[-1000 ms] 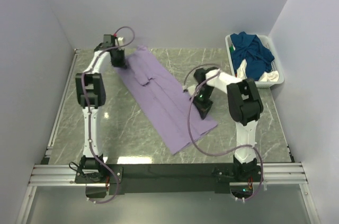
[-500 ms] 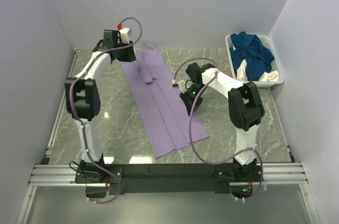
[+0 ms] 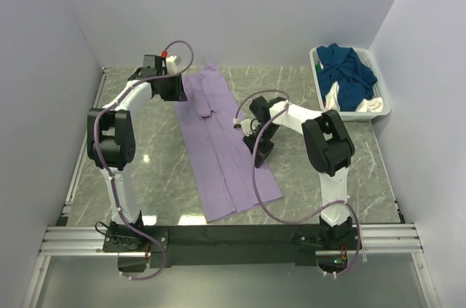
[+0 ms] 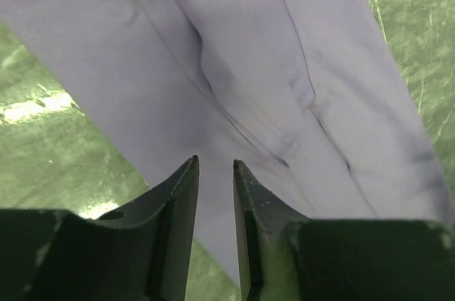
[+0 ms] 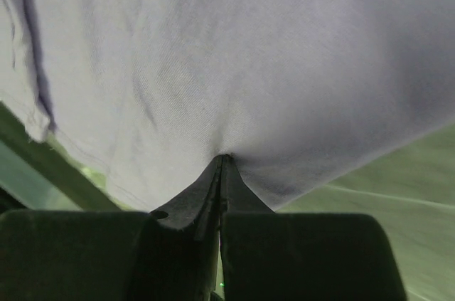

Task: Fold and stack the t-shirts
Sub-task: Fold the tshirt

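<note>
The lilac t-shirt is soft matt cloth; the table glossy, marble-patterned.

We saw a green marbled tabletop with pale veins and patches of glare near its front. A white plastic basket sat at its far right corner, close to the right wall. Plain pale walls enclosed three sides, and a silver metal rail ran along the near edge.
</note>
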Robot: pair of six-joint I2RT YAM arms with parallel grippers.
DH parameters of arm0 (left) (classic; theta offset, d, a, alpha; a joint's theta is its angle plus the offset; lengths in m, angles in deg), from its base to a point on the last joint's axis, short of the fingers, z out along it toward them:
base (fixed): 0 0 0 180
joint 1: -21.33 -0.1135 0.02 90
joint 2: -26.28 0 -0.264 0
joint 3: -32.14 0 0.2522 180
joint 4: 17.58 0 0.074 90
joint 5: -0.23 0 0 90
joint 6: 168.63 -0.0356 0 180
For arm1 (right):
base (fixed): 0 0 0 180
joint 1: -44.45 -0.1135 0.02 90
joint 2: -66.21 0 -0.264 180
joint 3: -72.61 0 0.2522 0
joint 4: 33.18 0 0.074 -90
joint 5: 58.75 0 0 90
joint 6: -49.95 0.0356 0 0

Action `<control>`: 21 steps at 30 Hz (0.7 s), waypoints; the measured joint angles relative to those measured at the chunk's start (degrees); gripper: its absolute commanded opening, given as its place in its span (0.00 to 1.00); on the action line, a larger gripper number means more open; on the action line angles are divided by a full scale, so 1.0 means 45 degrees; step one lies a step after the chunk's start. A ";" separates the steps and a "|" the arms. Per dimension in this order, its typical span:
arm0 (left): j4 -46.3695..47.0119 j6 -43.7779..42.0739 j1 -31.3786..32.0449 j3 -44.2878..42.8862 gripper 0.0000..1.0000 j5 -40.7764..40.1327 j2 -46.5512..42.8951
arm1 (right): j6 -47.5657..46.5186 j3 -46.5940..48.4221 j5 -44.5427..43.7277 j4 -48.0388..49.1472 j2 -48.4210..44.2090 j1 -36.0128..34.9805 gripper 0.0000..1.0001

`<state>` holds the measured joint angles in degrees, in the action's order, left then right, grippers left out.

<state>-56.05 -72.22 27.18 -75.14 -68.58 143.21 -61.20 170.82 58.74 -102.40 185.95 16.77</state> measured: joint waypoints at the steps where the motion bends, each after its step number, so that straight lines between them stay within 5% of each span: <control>1: 0.0005 0.0092 0.0000 0.0000 0.32 0.0049 0.0049 | 0.0092 -0.0340 0.0180 0.0107 -0.0160 -0.0131 0.02; 10: -0.0024 0.0597 0.0102 -0.0092 0.30 0.0797 0.1341 | 0.0500 -0.2390 0.1860 0.0049 -0.0816 -0.1826 0.02; 21: -0.0073 0.1472 0.0355 -0.2710 0.25 0.1214 0.3823 | 0.0797 -0.1311 0.1987 -0.0369 -0.0058 -0.1132 0.02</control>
<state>-56.38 -65.59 28.78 -87.33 -63.11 160.41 -57.61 164.91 67.68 -104.06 185.69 11.68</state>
